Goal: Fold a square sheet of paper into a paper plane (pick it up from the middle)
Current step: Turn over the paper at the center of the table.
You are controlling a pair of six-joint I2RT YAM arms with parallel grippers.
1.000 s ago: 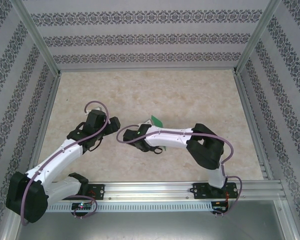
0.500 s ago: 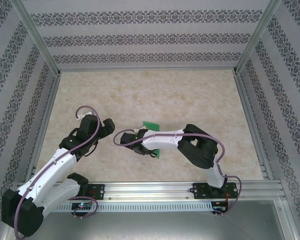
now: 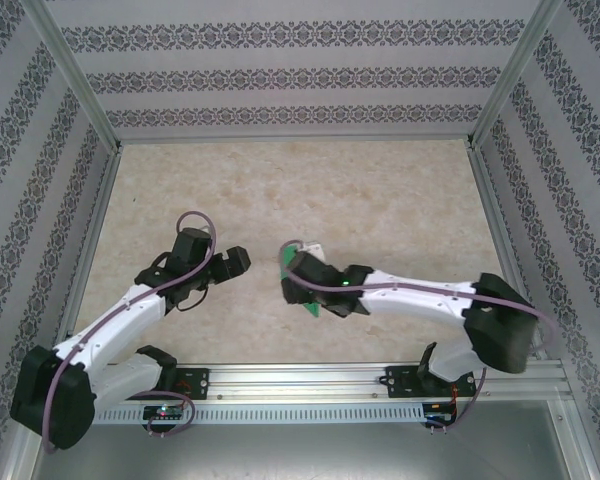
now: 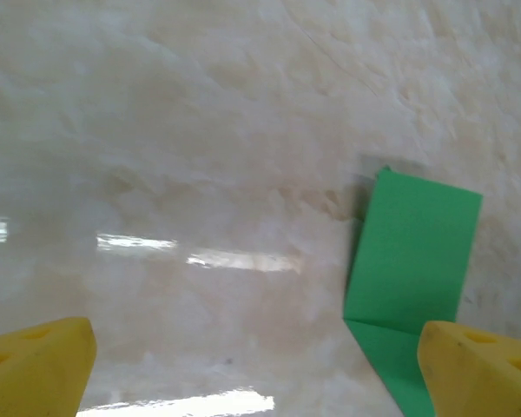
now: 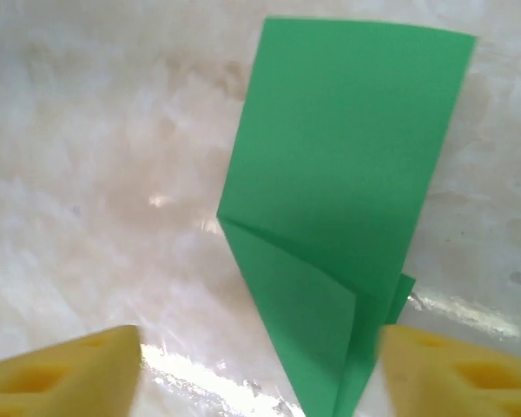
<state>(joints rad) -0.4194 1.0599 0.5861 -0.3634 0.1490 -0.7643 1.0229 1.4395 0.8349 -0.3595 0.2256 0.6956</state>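
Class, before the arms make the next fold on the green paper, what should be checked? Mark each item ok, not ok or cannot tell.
1. Partly folded bright green paper sheet lies free on the beige marbled table: ok.
2. Right gripper open, empty: ok.
3. Left gripper open wide, empty: ok.
4. Diagonal flap creased at one end: ok.
5. Sheet fully flat: cannot tell.
6. Folding finished: not ok, other end square-cut.

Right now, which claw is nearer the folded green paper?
Right. The right claw hovers directly over the folded green paper, jaws open; the left claw sits off to the paper's left, apart from it.
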